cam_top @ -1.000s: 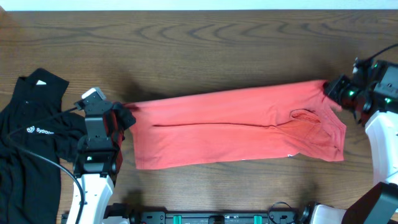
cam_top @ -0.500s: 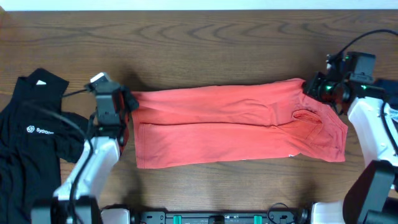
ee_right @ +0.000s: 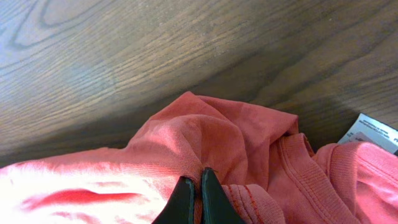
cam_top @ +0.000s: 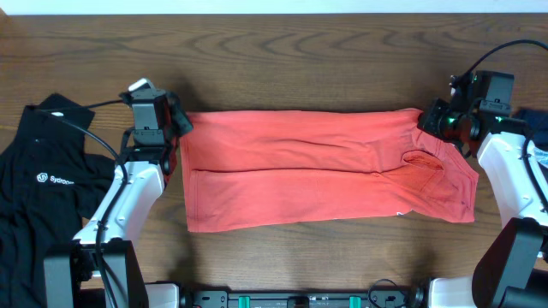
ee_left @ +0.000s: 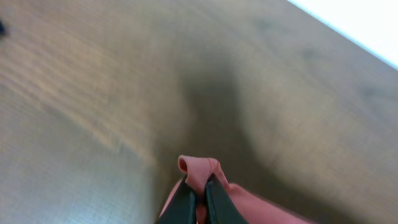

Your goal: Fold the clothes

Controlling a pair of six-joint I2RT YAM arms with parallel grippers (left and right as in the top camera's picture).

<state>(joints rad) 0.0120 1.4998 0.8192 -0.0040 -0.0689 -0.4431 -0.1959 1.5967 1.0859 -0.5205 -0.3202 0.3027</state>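
A dark wooden table [cam_top: 308,68] bore a coral-red cotton T-shirt [cam_top: 308,167] folded into a long band across its middle. A black collared shirt with a white logo [cam_top: 34,197] lay crumpled at the left. The left gripper [ee_left: 200,186] pinched the band's upper-left corner, apparently a small bunch in the blurred wrist view. The right gripper [ee_right: 198,180] was clamped on the upper-right corner beside the collar.

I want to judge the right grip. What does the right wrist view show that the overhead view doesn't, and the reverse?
Only the right wrist view: the right gripper shut on a bunched fold of the coral T-shirt, plus the collar ribbing and a white label. Only the overhead: the shirt's full folded band, the left gripper at its other end, and the black shirt beside it. Both: coral fabric on the wooden table.
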